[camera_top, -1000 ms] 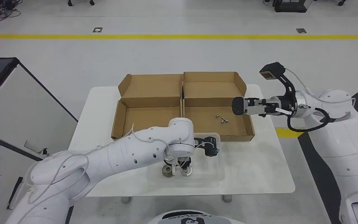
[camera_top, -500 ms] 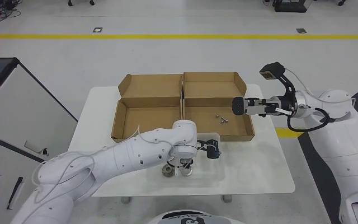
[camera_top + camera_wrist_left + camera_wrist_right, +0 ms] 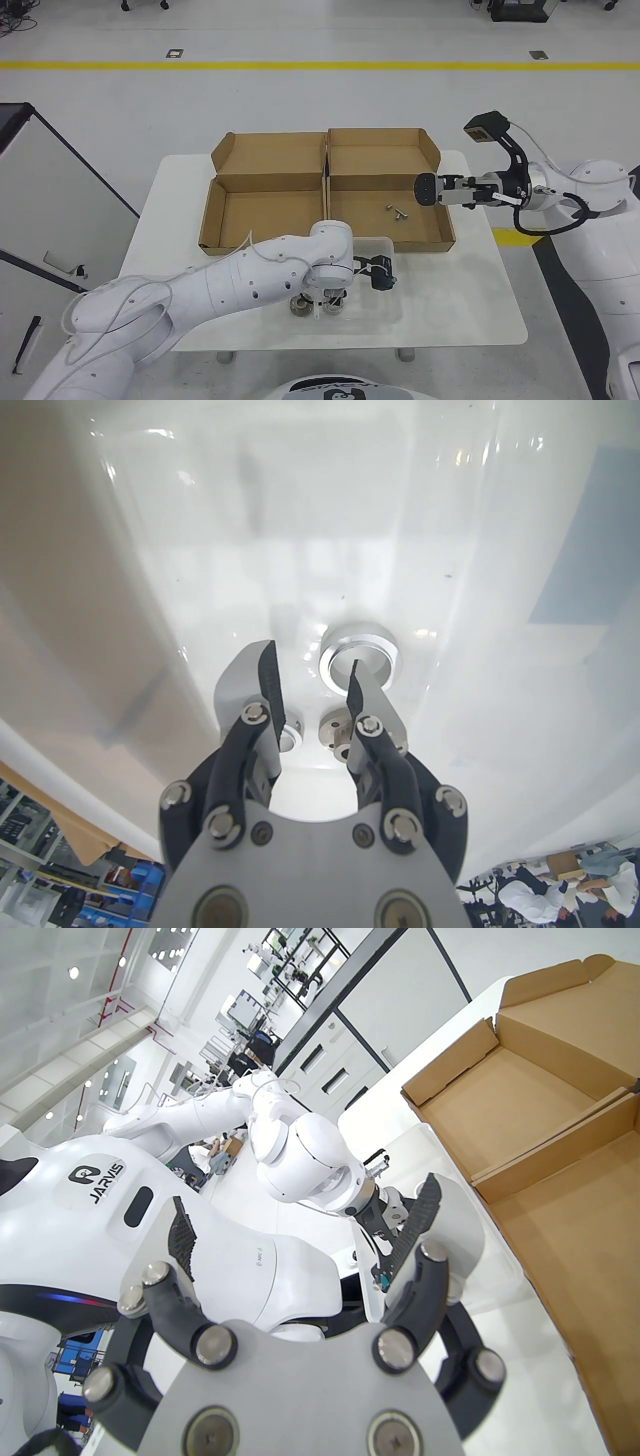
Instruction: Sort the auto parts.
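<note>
White table point(image 3: 460, 290) bearing a clear tray point(image 3: 385, 305): left gripper point(image 3: 311, 655), fingers half open, poised over a metal ring point(image 3: 360, 634) lying in the tray, which may slip from an off-centre pinch; right gripper point(image 3: 425, 188) wide open.

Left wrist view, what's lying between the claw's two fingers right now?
In the left wrist view, bare tray floor shows between the left claw tips. Nearer the finger bases sit two small metal hubs; one fingertip overlaps the big silver ring.

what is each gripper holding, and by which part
Nothing: the left gripper is open over the metal ring, the right gripper open and empty.
</note>
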Robot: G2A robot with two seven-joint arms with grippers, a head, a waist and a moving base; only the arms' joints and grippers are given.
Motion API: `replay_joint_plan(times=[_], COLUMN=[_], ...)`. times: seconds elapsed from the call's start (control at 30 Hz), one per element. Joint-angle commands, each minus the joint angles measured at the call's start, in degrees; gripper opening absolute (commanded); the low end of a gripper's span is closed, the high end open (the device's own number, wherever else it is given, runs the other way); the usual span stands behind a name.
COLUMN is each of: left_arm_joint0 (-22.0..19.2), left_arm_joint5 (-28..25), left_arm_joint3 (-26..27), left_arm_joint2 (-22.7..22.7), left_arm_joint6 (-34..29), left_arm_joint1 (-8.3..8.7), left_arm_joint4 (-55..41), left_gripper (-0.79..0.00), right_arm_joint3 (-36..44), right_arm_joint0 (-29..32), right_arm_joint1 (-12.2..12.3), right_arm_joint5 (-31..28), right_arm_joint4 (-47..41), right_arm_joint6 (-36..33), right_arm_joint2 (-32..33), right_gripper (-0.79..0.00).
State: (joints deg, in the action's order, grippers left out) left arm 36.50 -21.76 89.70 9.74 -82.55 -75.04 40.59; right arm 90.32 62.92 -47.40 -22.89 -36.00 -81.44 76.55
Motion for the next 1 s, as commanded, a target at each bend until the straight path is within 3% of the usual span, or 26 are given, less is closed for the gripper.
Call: replay_joint_plan(times=[0.0,0.3,0.97], left_arm_joint0=[0.09,0.61,1.72], left_arm_joint5=[0.11,0.11,-0.47], left_arm_joint3=[0.2,0.23,-1.98], left_arm_joint2=[0.0,0.0,0.0], left_arm_joint6=[-0.11,-0.11,0.46], left_arm_joint1=[0.18,0.85,0.36], left_arm_joint4=[-0.19,-0.14,0.57], left_gripper=[-0.428,-0.453,-0.517], right_arm_joint3=[0.0,0.0,0.0], right_arm_joint0=[0.0,0.0,0.0], right_arm_joint1=[0.0,0.0,0.0], right_arm_joint5=[0.0,0.0,0.0], right_arm_joint4=[0.0,0.0,0.0], right_arm_joint6=[0.0,0.0,0.0], right_arm_joint2=[0.0,0.0,0.0], right_gripper=[0.0,0.0,0.0])
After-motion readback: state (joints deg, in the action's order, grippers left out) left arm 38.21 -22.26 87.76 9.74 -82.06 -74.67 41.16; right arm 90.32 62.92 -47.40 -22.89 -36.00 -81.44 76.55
